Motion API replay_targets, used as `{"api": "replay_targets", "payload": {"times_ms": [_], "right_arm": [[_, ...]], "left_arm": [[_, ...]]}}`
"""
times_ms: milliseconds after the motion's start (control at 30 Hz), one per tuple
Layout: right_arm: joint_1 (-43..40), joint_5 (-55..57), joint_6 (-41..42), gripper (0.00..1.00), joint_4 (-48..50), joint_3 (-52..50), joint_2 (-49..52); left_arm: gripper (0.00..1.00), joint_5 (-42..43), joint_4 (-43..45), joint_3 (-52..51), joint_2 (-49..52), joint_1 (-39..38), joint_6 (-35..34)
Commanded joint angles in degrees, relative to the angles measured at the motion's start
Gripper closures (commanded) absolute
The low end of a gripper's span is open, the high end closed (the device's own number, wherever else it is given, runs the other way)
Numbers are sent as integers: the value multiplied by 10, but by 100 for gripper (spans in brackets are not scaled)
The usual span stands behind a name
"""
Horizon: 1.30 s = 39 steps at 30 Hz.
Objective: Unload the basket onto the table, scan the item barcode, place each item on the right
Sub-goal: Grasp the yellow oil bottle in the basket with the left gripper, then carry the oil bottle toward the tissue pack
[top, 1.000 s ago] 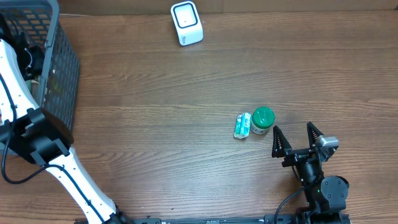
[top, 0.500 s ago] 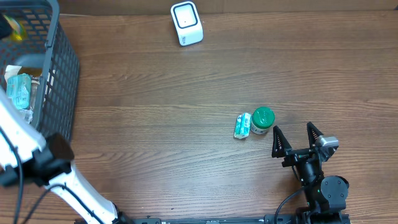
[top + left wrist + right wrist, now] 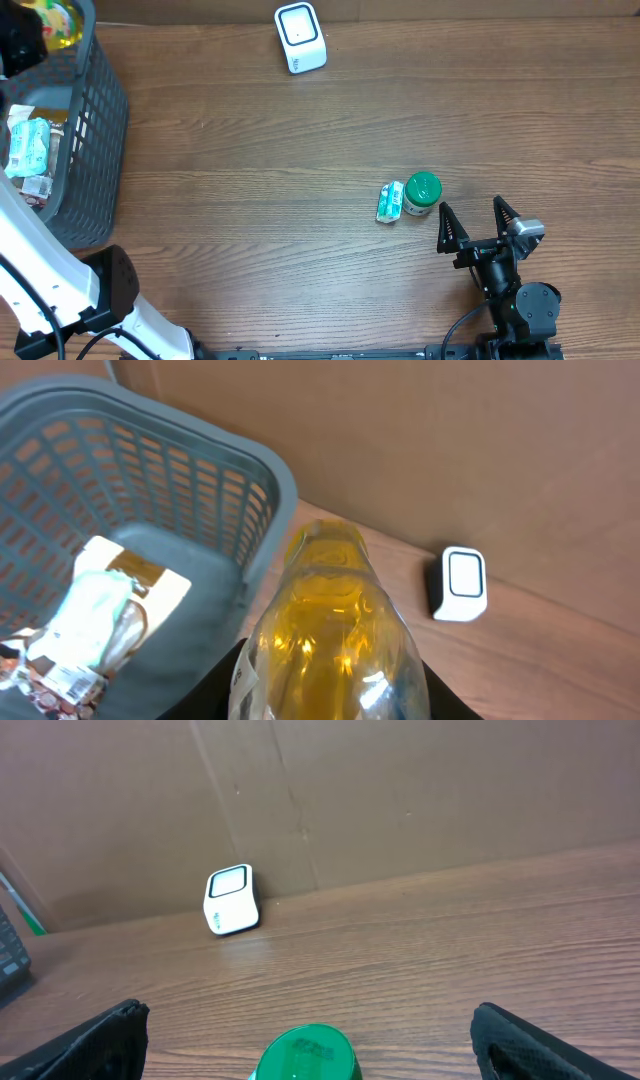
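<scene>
The left end effector (image 3: pixel 335 700) is pinching a clear plastic bottle (image 3: pixel 330 620) of yellow liquid. Its dark fingers are closed on the neck end at the bottom centre of the left wrist view. In the overhead view the bottle is showing at the far upper left, over the grey basket (image 3: pixel 100 110).

The bottle is looking nearly full, so it is probably weighing a fair amount, with liquid shifting as it tilts. Its smooth, rounded wall is likely slippery, and the thin plastic may give under a hard squeeze. A hold on the neck end seems to be suiting it best, leaving the label free. No barcode is showing in these views.

The right end effector (image 3: pixel 472 215) is standing spread wide and empty at the lower right.

Counting:
- one bottle
- one basket
- one white scanner (image 3: pixel 300 38) at the top centre
- one green-lidded jar (image 3: pixel 422 193) on the bench (image 3: pixel 250 200)
- one small packet (image 3: pixel 390 202) touching the jar, also on the bench
- at least two packets (image 3: pixel 28 145) lying in the basket
</scene>
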Motion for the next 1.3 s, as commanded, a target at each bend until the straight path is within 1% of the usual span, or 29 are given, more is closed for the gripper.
{"api": "replay_targets", "payload": {"times_ms": [0,233,400,633,833,933,1100,1133,1267], "right_arm": [[-3,3,0,0,2,-6,-5],[-3,3,0,0,3,-6,-5],[-3,3,0,0,3,-6,-5],[-3,3,0,0,2,-6,-5],[-3,3,0,0,2,-6,-5],[-3,3,0,0,3,-6,-5],[-3,3,0,0,3,-6,-5],[-3,3,0,0,2,-6,-5],[-3,3,0,0,2,-6,-5]], "left_arm": [[75,10,1,1,-5,-20,-1],[74,10,-26,1,-5,-66,5],[74,9,-61,1,-4,-115,12],[74,9,-61,-32,-4,-186,12],[74,8,-61,-94,-2,-247,11],[76,7,-60,-136,-2,-276,5],[77,-50,-49,-207,-2,-323,-38],[76,-69,-35,-241,-2,-343,-49],[76,-78,4,-312,-2,-380,-62]]}}
